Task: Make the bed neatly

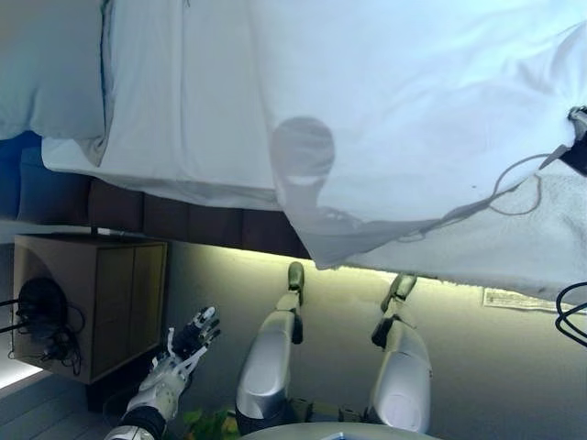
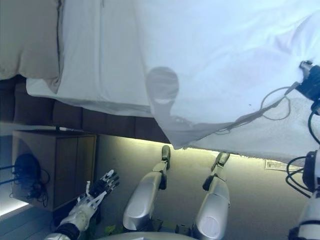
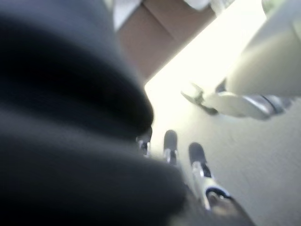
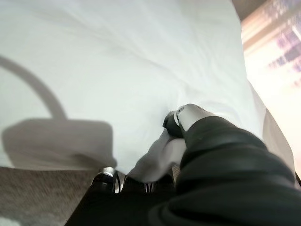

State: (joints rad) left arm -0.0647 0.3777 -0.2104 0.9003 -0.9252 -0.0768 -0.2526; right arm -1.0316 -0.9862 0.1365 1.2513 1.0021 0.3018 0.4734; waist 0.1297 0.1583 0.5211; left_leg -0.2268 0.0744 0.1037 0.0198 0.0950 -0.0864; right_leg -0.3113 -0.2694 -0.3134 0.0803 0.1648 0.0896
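A white duvet lies across the bed, its near corner hanging over the bed's edge. At the far right my right hand is on the duvet's edge. In the right wrist view my right hand has its thumb and fingers curled round a bunched fold of the duvet. A white sheet shows bare on the left part of the bed, with a pillow at the far left. My left hand hangs low beside the bed over the floor, fingers straight and holding nothing.
A wooden bedside cabinet stands left of my left hand, with a black object on its top. The dark bed base runs below the sheet. A textured white cover shows under the duvet at right.
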